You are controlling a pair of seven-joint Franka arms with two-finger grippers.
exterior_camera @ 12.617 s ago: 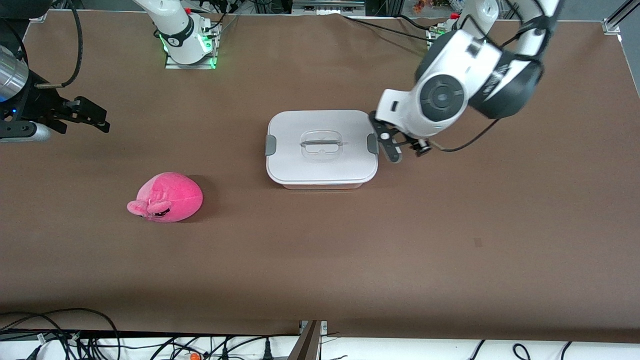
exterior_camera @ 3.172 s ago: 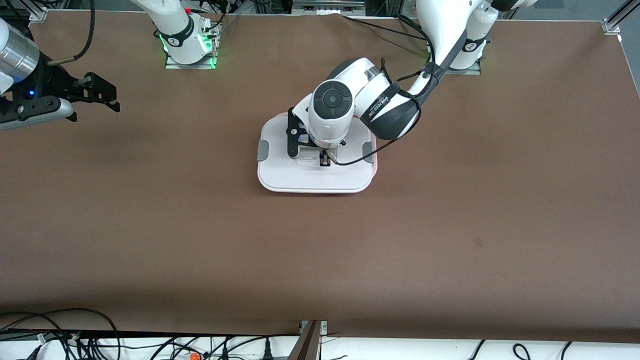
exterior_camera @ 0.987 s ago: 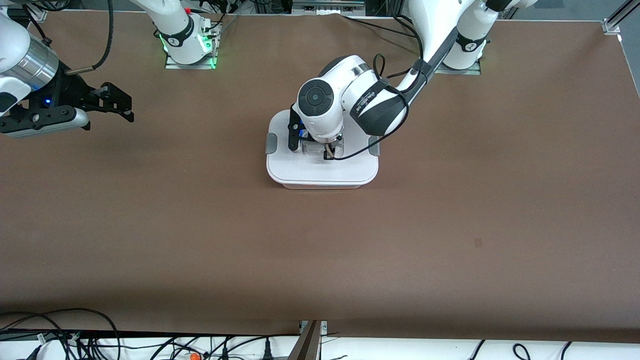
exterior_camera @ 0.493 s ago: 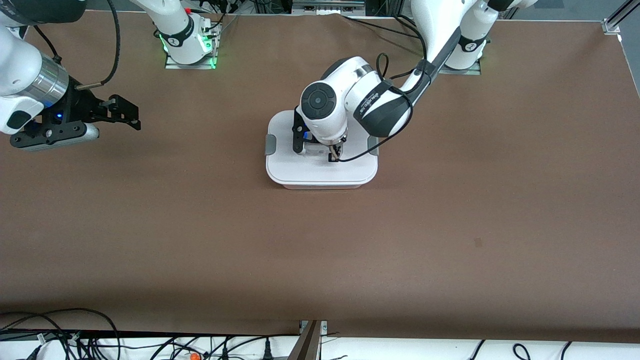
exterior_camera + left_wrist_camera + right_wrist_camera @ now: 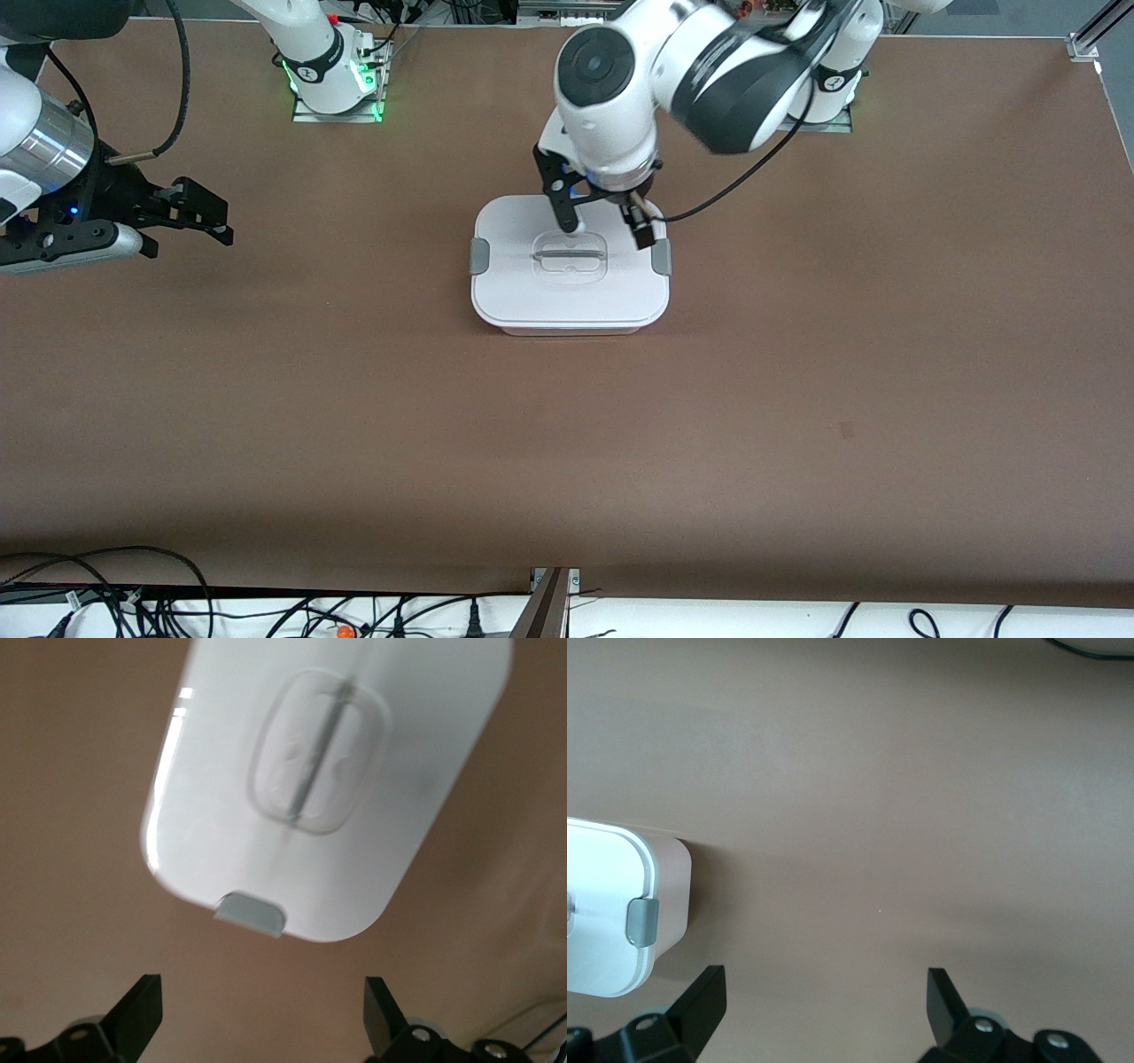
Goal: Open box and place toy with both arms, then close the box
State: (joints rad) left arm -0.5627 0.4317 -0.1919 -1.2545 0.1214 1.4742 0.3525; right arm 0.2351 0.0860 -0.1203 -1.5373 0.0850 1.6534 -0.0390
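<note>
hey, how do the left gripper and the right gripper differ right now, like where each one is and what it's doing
The left gripper hangs over the box, above the lid edge toward the robots' bases; the right gripper hovers over bare table toward the right arm's end. The left gripper points down at the lid; the right gripper points down at bare table. Both are open and hold nothing.

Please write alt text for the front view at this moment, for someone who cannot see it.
A closed rounded-rectangular box with a white lid and grey side clips sits mid-table on the brown table. The left gripper hangs open well above the lid's edge nearest the robots' bases, holding nothing. The right gripper waits open over the right arm's end of the table.
</note>
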